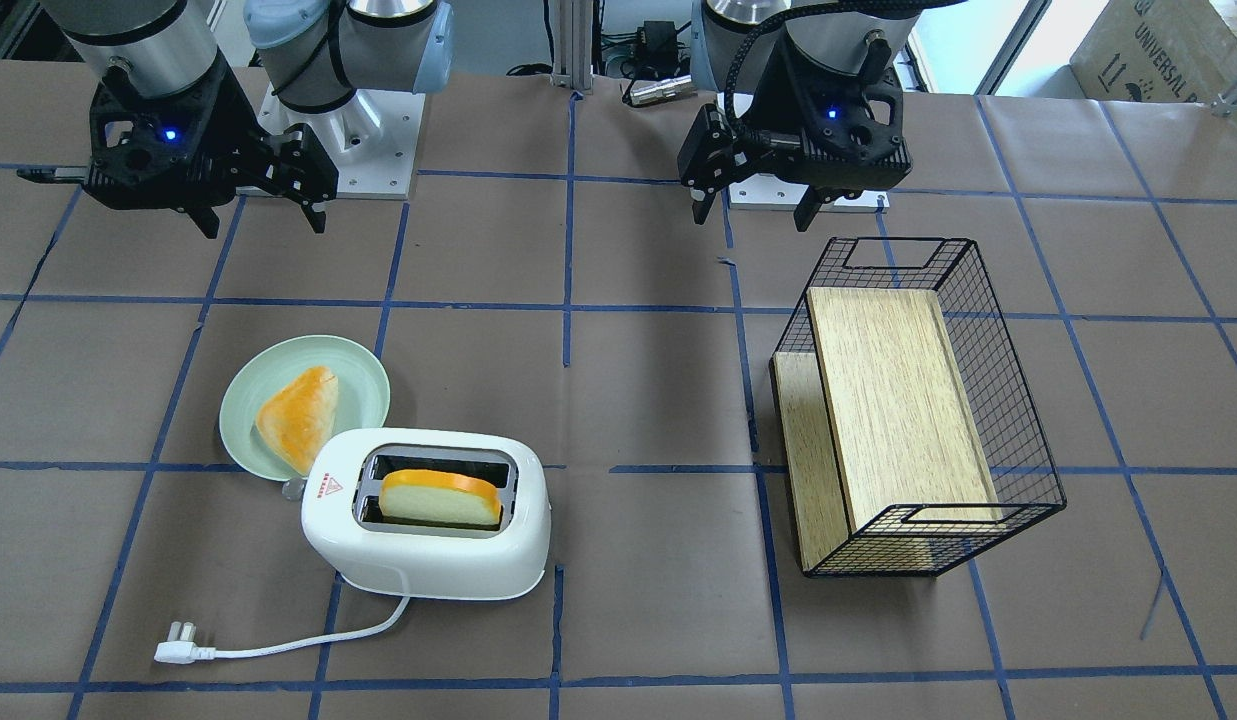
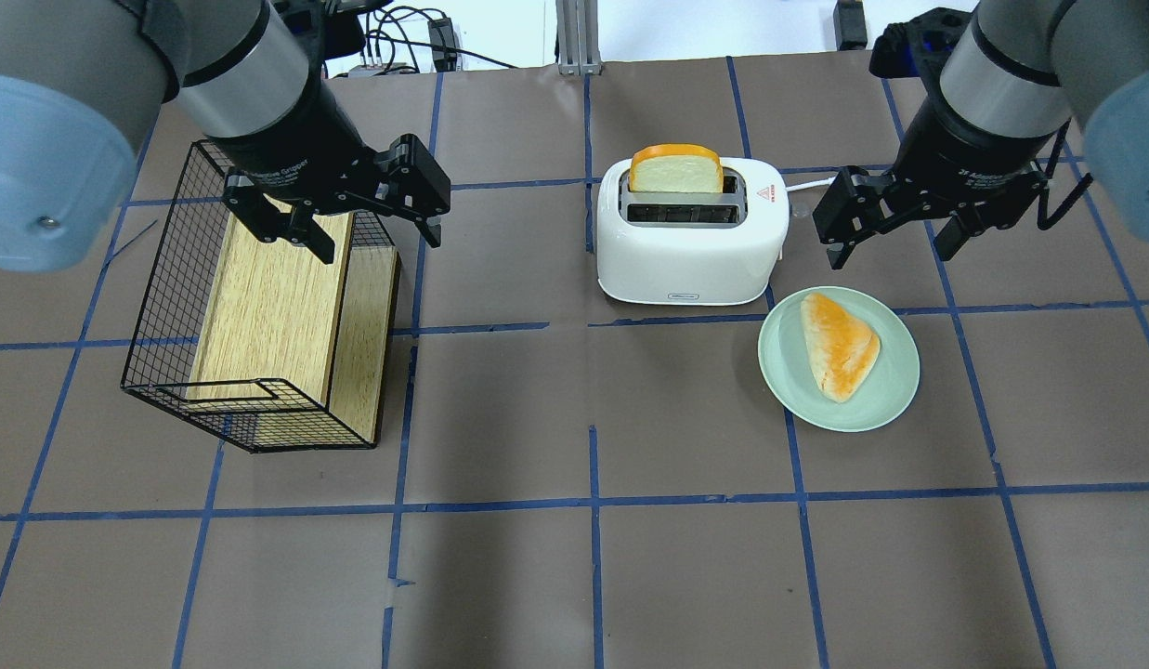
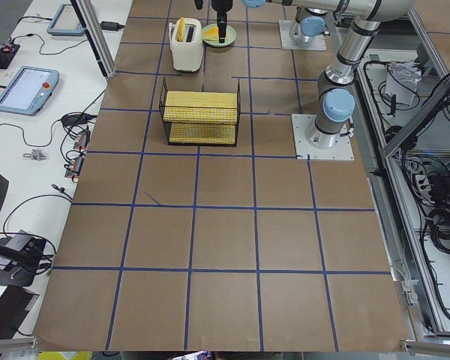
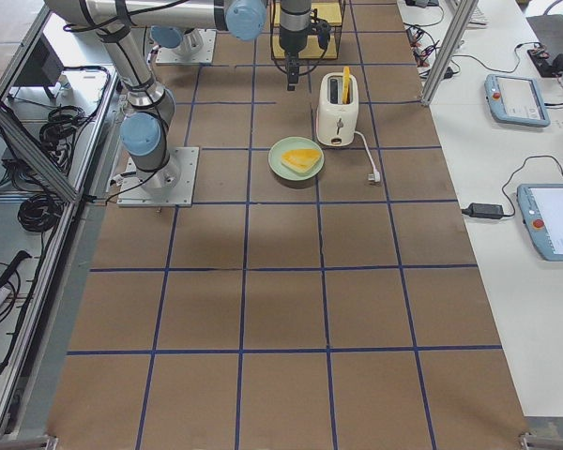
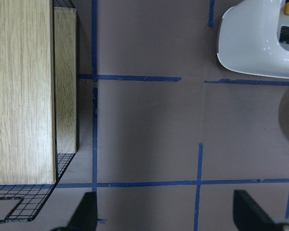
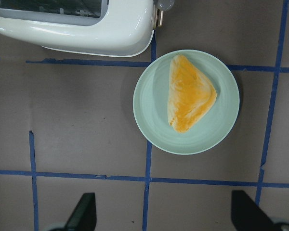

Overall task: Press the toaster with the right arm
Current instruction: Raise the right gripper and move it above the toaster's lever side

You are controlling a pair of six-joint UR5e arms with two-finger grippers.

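Front-facing view: places the toaster on the table in the right arm's half, touching or just beside a green plate with a triangular bread piece. Shows a bread slice upright in the slot nearer this camera, the lever knob at the end by the plate, and a white cord running to a plug, both missing from the wrist views. Puts the right gripper up and well apart from the toaster, spread wide and holding nothing; the left gripper equally wide, above a wire basket with a wooden panel.

Overhead view: confirms both spreads; sets the right gripper near the knob end, not touching. Hides most of the cord behind the right gripper.

Side views: too small for judging the fingers; from the right end, right gripper hanging near the toaster, apart from it.

Left wrist view: only two dark fingertips at the bottom edge, far apart; toaster corner cut off top right.

Right wrist view: fingertips again far apart; plate whole; toaster sliced by the top edge, with a grey bit there, possibly the knob.
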